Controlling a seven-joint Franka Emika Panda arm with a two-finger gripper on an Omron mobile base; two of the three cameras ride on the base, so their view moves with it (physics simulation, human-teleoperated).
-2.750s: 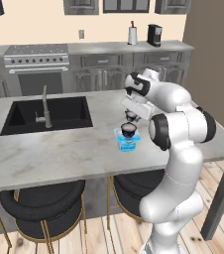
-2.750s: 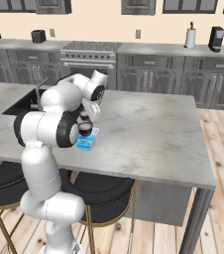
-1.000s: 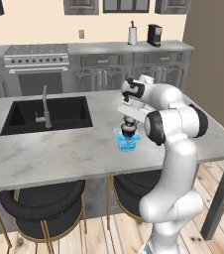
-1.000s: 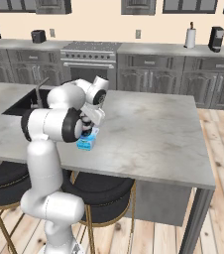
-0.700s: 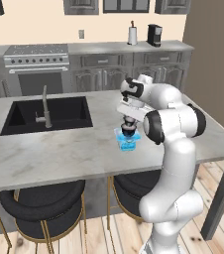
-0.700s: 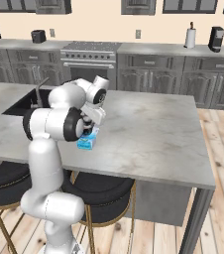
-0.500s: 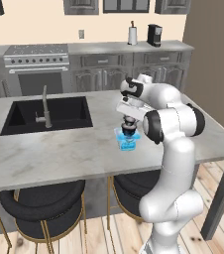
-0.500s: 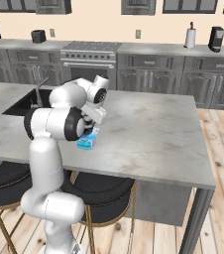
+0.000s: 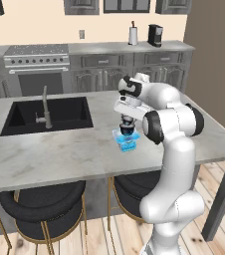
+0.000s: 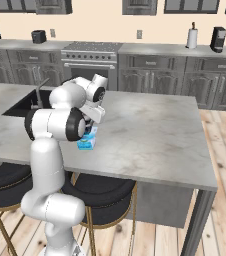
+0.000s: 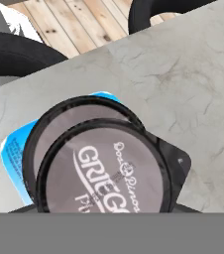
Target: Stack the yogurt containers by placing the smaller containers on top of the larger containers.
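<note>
We read "GRIEGO" on the dark cup's lid (image 11: 104, 173), stacked over the blue tub (image 11: 15, 149); our gripper (image 9: 128, 121) grasps this cup.

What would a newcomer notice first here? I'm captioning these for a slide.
The white robot arm bends over the grey marble island, its hand low over a small stack. There a round dark cup with a pale grey lid sits over a flat light-blue tub, right of the black sink.
</note>
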